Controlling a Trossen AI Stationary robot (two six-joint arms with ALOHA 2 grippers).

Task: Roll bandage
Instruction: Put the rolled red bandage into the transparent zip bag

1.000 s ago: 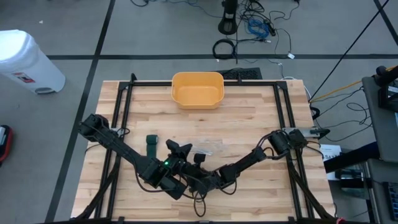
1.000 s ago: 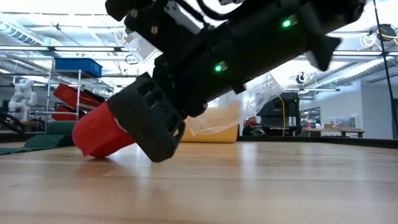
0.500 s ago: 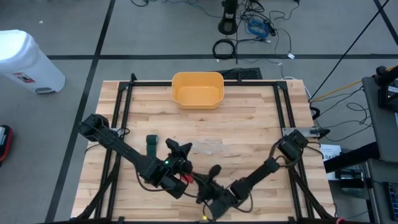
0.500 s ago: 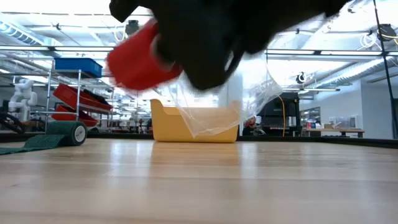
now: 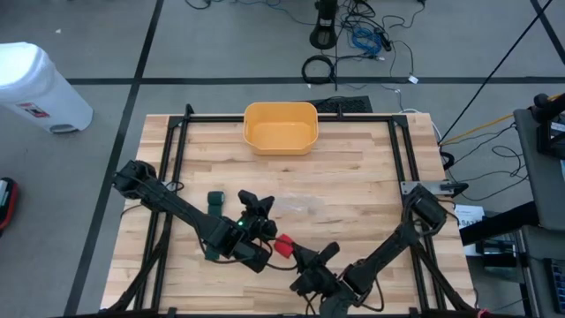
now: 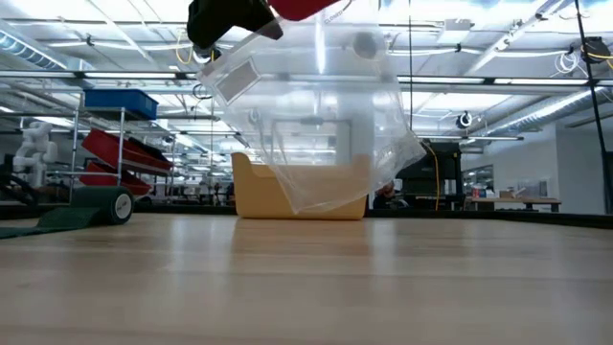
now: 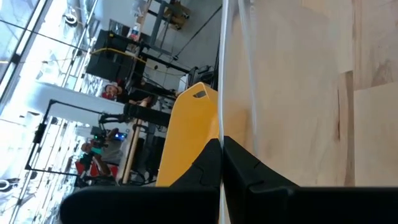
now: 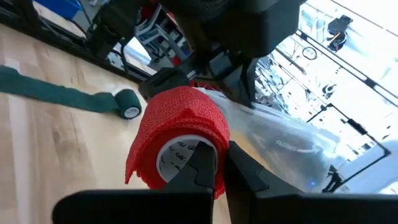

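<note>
Left tool [image 5: 267, 231] pinches the clear plastic bag [image 6: 316, 125] shut-jawed, lifted off the wooden surface [image 5: 353, 177] so it hangs open; right tool [image 8: 221, 163] clamps the red bandage roll [image 8: 177, 134] mid-air beside it, seemingly just picked up off the table.

yellow bin [image 5: 280, 126]: far table edge | white trash can [image 5: 40, 87]: floor | cables [image 5: 353, 40]: floor
</note>
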